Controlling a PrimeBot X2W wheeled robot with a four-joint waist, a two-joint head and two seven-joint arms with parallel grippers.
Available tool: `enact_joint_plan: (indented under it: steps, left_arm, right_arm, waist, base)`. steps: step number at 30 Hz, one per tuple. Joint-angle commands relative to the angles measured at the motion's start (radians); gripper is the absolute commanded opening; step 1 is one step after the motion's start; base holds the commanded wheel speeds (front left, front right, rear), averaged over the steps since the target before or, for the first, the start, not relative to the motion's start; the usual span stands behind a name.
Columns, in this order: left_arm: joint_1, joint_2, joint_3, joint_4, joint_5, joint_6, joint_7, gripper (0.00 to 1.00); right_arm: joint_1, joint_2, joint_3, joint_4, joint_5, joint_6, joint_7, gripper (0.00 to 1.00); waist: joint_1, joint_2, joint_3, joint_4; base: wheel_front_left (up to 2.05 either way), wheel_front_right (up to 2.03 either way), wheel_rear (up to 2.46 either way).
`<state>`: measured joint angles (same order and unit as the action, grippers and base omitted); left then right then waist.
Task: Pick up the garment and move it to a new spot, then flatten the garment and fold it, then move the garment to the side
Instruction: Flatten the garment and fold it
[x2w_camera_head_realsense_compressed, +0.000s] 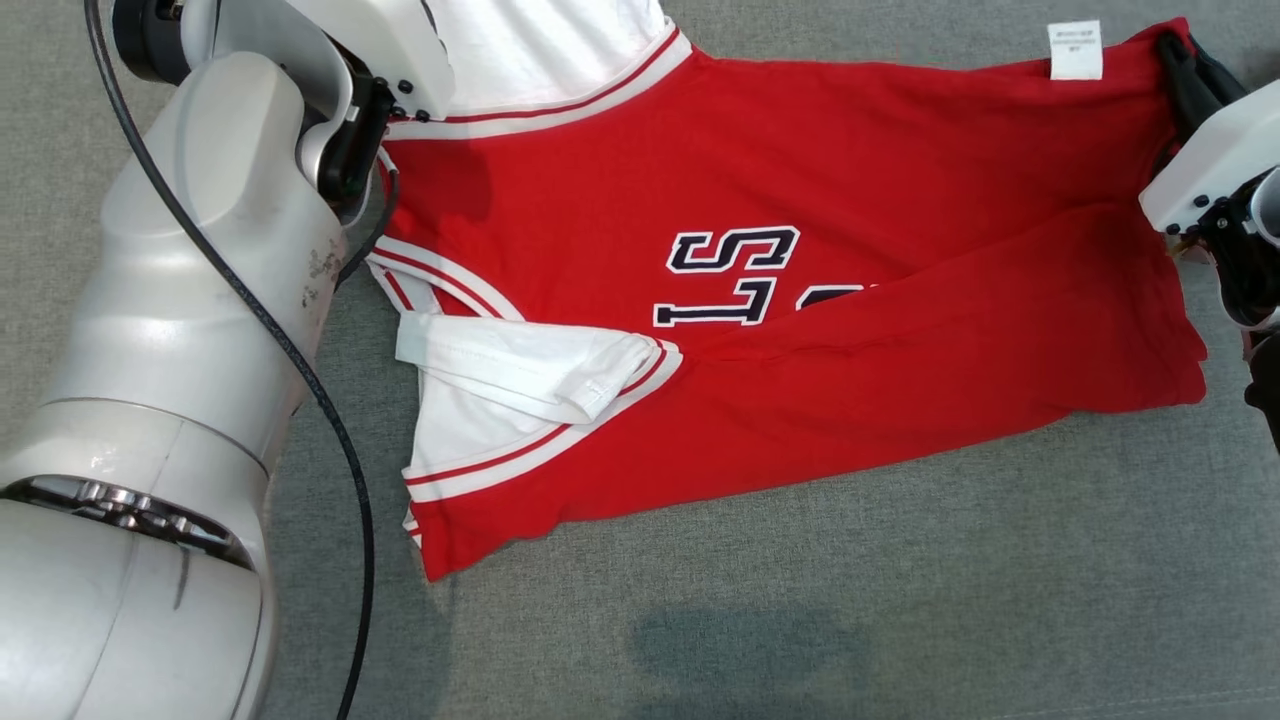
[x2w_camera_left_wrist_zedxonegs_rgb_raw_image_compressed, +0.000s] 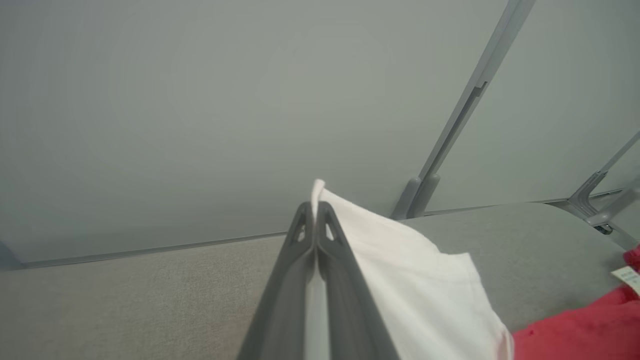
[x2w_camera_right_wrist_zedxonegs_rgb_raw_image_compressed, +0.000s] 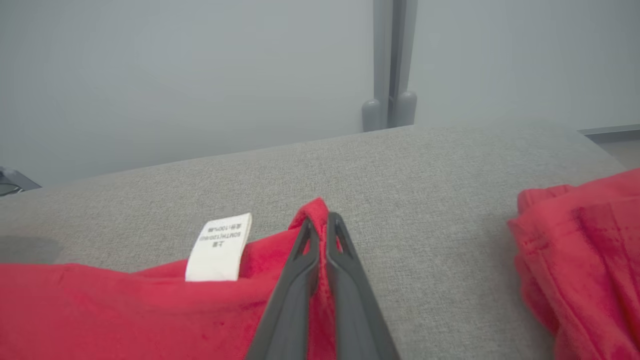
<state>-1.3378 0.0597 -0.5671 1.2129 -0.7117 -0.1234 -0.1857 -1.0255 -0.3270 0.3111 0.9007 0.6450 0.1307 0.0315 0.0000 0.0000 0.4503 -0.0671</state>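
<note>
Readable markings: block lettering and one sewn-in label, both on the garment (x2w_camera_head_realsense_compressed: 800, 180).

Item 1, lettering (x2w_camera_head_realsense_compressed: 733, 250): navy block characters with a white outline, printed on the red cloth. In the head view a clear "S" can be read, beside it an L-like character lying on its side, and a third character mostly hidden under a fold. Item 2, label (x2w_camera_head_realsense_compressed: 1075, 50): a small white tag at the red hem, its print too fine to read in the head view. In the right wrist view the label (x2w_camera_right_wrist_zedxonegs_rgb_raw_image_compressed: 219, 247) carries a few short lines of dark print, seen upside down; "100%" can be made out and the rest cannot be read with certainty.
</note>
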Motion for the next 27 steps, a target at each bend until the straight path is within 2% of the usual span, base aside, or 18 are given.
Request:
enact_joint_plan:
  steps: [1, 8, 15, 21, 27]
  left_arm:
    - [-0.001, 0.035, 0.009, -0.034, -0.016, -0.005, -0.013, 0.0]
    - [0.1, 0.059, -0.008, -0.115, -0.072, -0.007, -0.024, 0.0]
    - [0.265, 0.127, -0.013, -0.288, -0.156, -0.007, -0.051, 0.0]
    - [0.413, 0.152, -0.018, -0.441, -0.191, -0.005, -0.055, 0.0]
    - [0.578, 0.185, -0.025, -0.652, -0.209, 0.061, -0.033, 0.0]
  right_arm:
    - [0.013, -0.013, 0.023, -0.01, 0.022, 0.0, -0.012, 0.0]
    - [0.072, -0.035, 0.056, -0.019, 0.1, 0.0, -0.023, 0.0]
    - [0.148, -0.075, 0.102, -0.049, 0.172, 0.0, -0.024, 0.0]
    - [0.204, -0.112, 0.13, -0.059, 0.213, 0.0, -0.019, 0.0]
    - [0.257, -0.153, 0.139, -0.06, 0.234, 0.0, -0.029, 0.0]
  waist:
    - [0.0, 0.0, -0.006, 0.005]
    - [0.0, 0.0, -0.035, 0.008]
    - [0.0, 0.0, -0.084, 0.017]
    - [0.0, 0.0, -0.114, 0.043]
    - [0.0, 0.0, -0.131, 0.075]
  base:
    - [0.0, 0.0, 0.0]
    - [0.0, 0.0, 0.0]
    - [0.0, 0.0, 0.0]
    - [0.0, 0.0, 0.0]
    - [0.0, 0.0, 0.0]
